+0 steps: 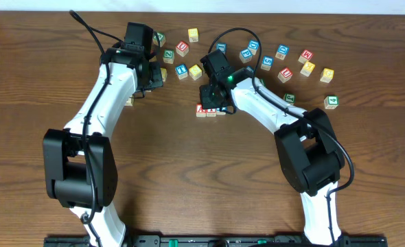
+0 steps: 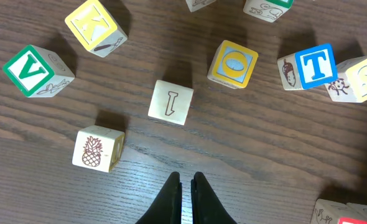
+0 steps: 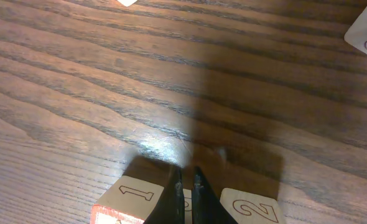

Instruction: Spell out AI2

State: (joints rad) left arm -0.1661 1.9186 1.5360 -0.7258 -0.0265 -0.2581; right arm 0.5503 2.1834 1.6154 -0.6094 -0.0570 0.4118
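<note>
Left wrist view: my left claw [image 2: 186, 178], pressed together and empty, hovers just behind the I [image 2: 171, 102]. The right claw [image 3: 186, 172], likewise pressed together, sits between a red block [image 3: 124, 194] (probably A) and the 2 [image 3: 252, 208]. The I remains unplaced.

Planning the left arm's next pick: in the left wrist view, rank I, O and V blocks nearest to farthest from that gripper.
1. I block, just ahead of left gripper.
2. O block, upper right.
3. V block, far upper left.
</note>
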